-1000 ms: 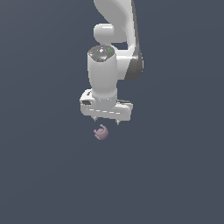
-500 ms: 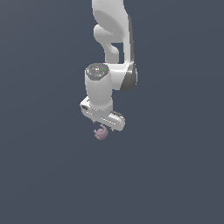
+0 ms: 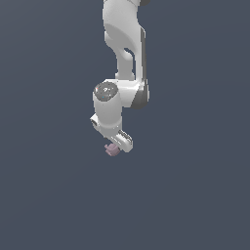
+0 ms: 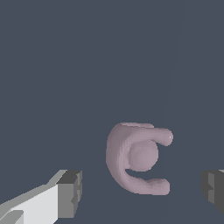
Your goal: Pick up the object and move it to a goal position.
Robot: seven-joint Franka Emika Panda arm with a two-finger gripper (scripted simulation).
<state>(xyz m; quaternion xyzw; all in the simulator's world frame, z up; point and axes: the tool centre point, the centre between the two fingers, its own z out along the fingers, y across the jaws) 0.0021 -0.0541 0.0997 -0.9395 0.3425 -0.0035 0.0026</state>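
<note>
The gripper (image 4: 140,190) hangs with its fingers (image 4: 70,192) spread wide on either side of the pink object (image 4: 131,157), which lies directly beneath it (untouched, hooks pointing toward one finger) on the dark floor (image 3: 49,195).

All I get on my screens apart from the job itself is a flat, matte, dark slate-blue surface (image 3: 53,195). It fills the exterior view evenly from twelve o'clock round to six, with no edge, seam or marking I can make out. The wrist view shows the same plain blue-grey ground (image 4: 65,65), uniform in tone. Nothing else lies on it.
</note>
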